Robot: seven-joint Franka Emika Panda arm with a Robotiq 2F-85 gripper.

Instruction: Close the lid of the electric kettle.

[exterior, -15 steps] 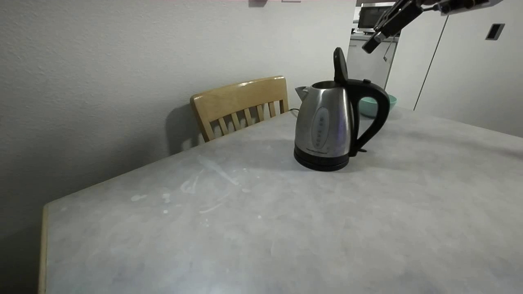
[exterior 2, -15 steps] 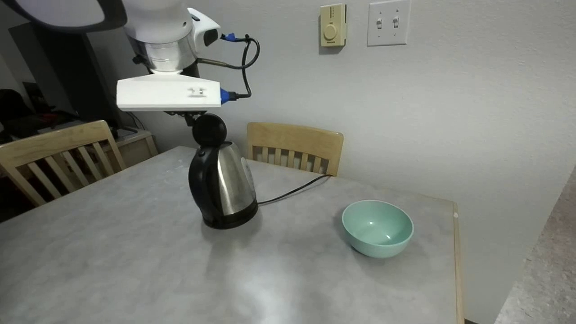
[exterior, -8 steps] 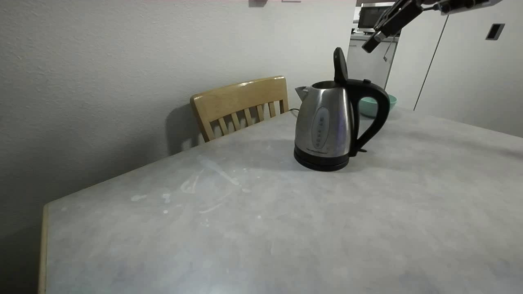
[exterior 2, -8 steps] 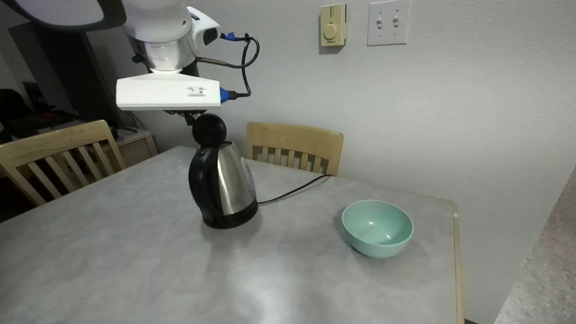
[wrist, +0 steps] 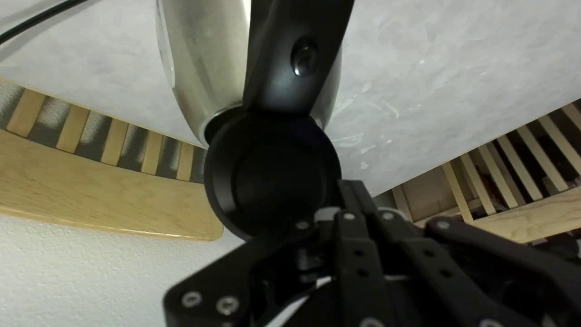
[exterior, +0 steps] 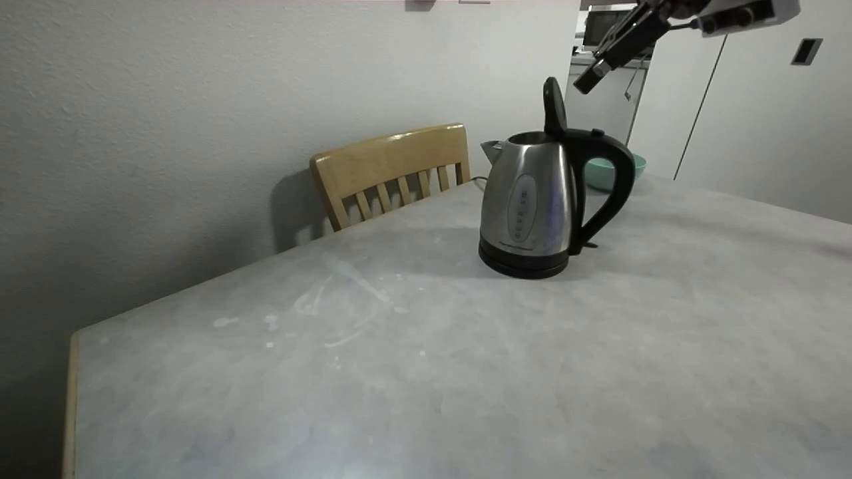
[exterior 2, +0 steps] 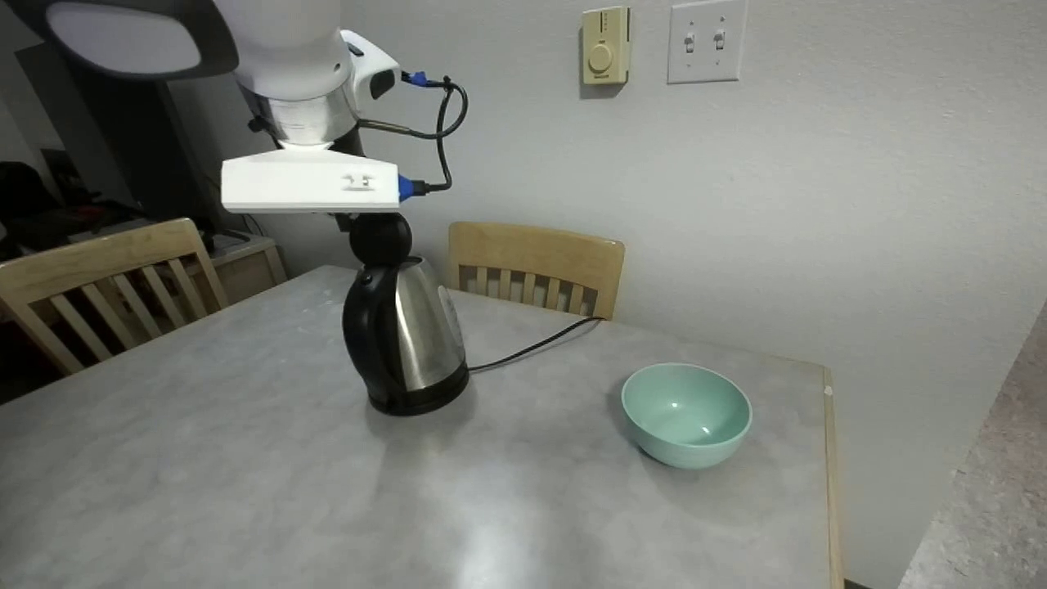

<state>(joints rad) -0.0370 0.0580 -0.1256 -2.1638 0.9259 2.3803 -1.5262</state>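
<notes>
A steel electric kettle [exterior: 496, 213] with a black base and handle stands upright on the table. It also shows in an exterior view [exterior 2: 429, 335] and in the wrist view [wrist: 206, 59]. Its round black lid [exterior: 554, 106] stands open, nearly vertical, on the handle side; it also shows in an exterior view [exterior 2: 381, 240] and in the wrist view [wrist: 277, 172]. My gripper [exterior: 587, 83] is shut and empty. It is on the handle side of the lid, near its upper part, with a gap between. In the wrist view its fingertips [wrist: 353, 186] overlap the lid's edge.
A green bowl [exterior 2: 687, 415] sits on the grey table [exterior 2: 556, 507]. A black cord [exterior 2: 540, 350] runs from the kettle base to the table's far edge. Wooden chairs [exterior 2: 536, 266] [exterior 2: 106, 270] stand at the table edges. A wall [exterior: 200, 100] is behind.
In the last half second my gripper has moved closer to the lid and a little lower. Before that it was nearly still. The kettle and its lid have not moved.
</notes>
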